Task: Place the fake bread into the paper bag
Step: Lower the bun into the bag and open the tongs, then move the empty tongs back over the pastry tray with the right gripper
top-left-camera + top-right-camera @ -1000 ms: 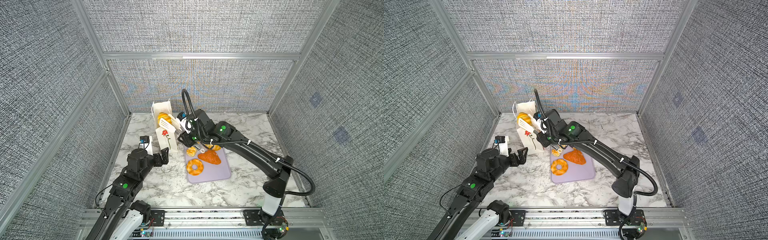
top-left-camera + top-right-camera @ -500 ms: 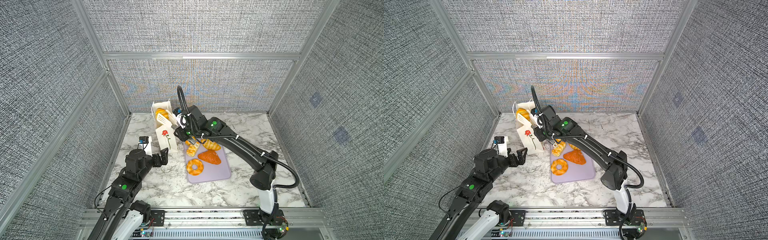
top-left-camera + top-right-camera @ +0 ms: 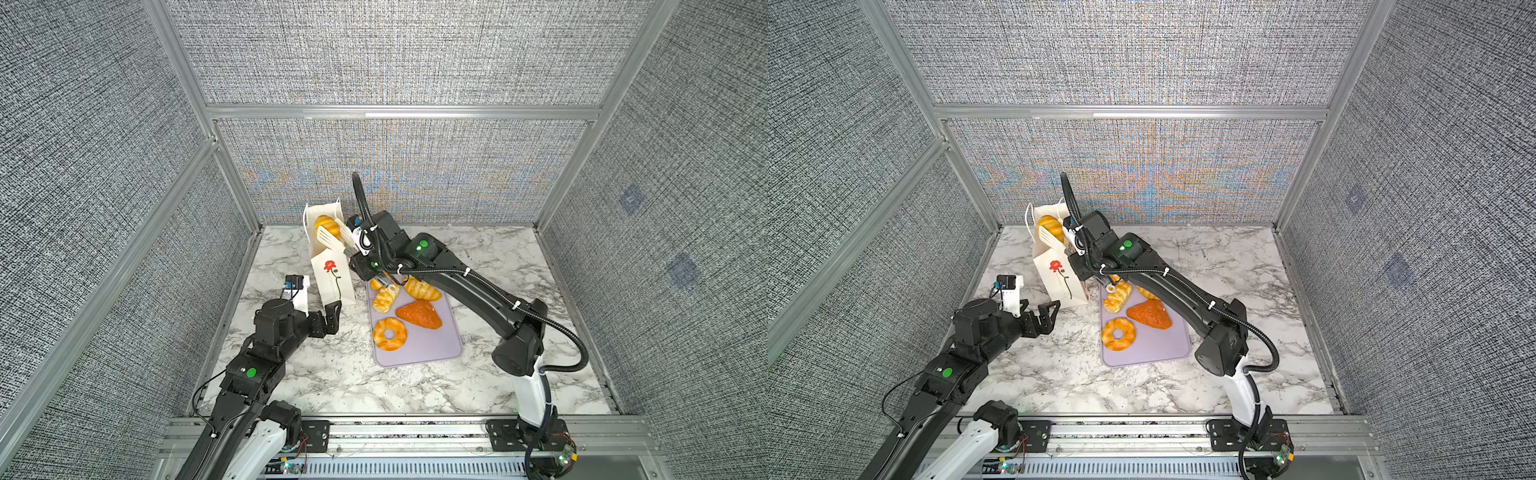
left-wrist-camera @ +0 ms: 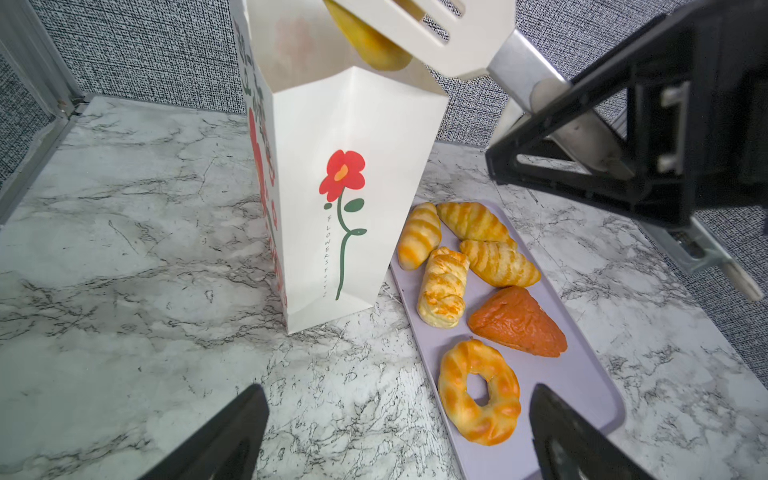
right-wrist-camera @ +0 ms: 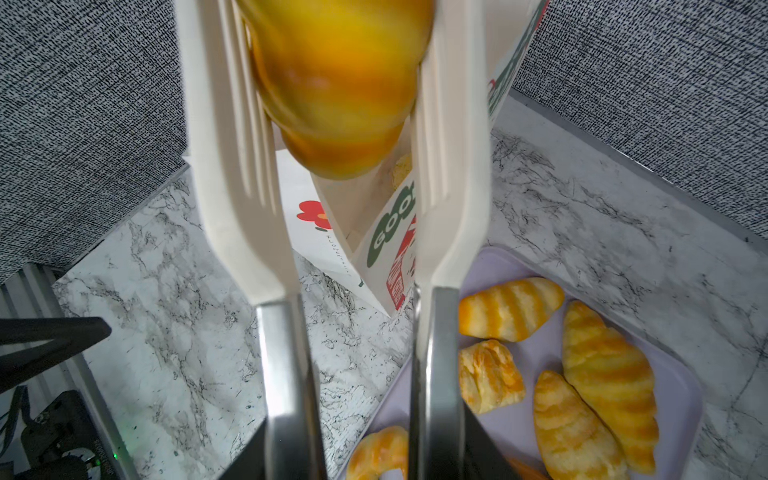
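The right gripper [image 3: 352, 251] clamps the metal handles of white slotted tongs [image 3: 330, 240], whose blades pinch a golden croissant [image 3: 326, 224] at the open mouth of the paper bag [image 3: 332, 282]. The bag stands upright on the marble table [image 3: 332, 374], just beside a lilac tray [image 3: 440, 353]. A ring doughnut [image 3: 390, 333], a triangular piece [image 3: 419, 314], a braided roll [image 3: 384, 299] and three striped croissants [image 4: 419, 235] lie on the tray. The left gripper [image 3: 328, 319] hovers near the bag's base, its fingers spread wide.

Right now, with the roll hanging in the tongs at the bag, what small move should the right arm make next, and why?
Probably ease the right gripper open slightly so the tongs release the roll. The roll sits between the blades over the open mouth of the paper bag, its lower end pointing inside, so it should drop in.
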